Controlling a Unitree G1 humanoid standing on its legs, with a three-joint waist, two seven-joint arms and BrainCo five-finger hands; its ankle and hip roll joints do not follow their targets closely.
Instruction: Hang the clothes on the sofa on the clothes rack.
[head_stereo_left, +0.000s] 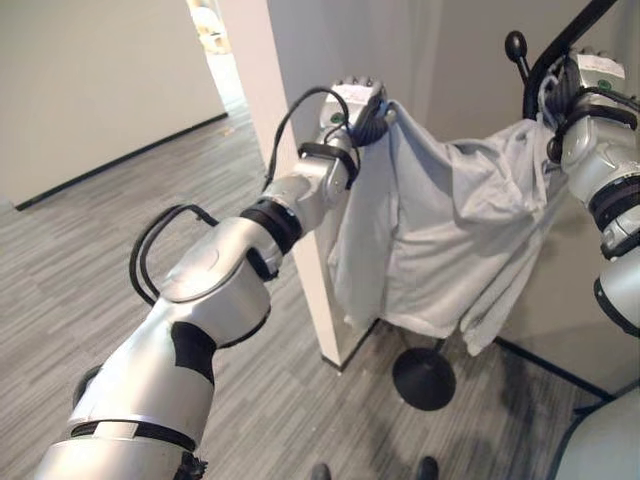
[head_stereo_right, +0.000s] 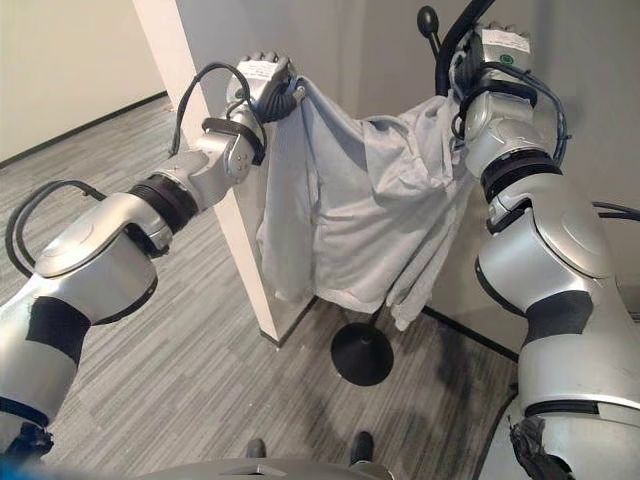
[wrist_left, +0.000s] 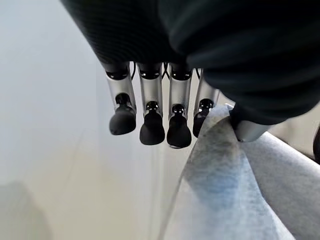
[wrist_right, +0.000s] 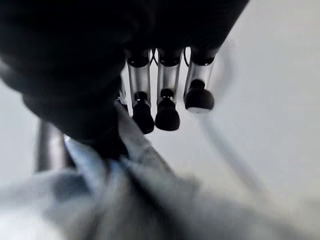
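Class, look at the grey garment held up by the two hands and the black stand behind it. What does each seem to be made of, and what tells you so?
The garment looks like soft, thin fabric, probably cotton jersey: it sags between the left hand and right hand and falls in loose folds. The stand looks like black painted metal, perhaps plastic in parts: thin rigid arms, a rounded knob and a smooth, heavy-looking round base.

No legible text; white label on right hand unreadable.
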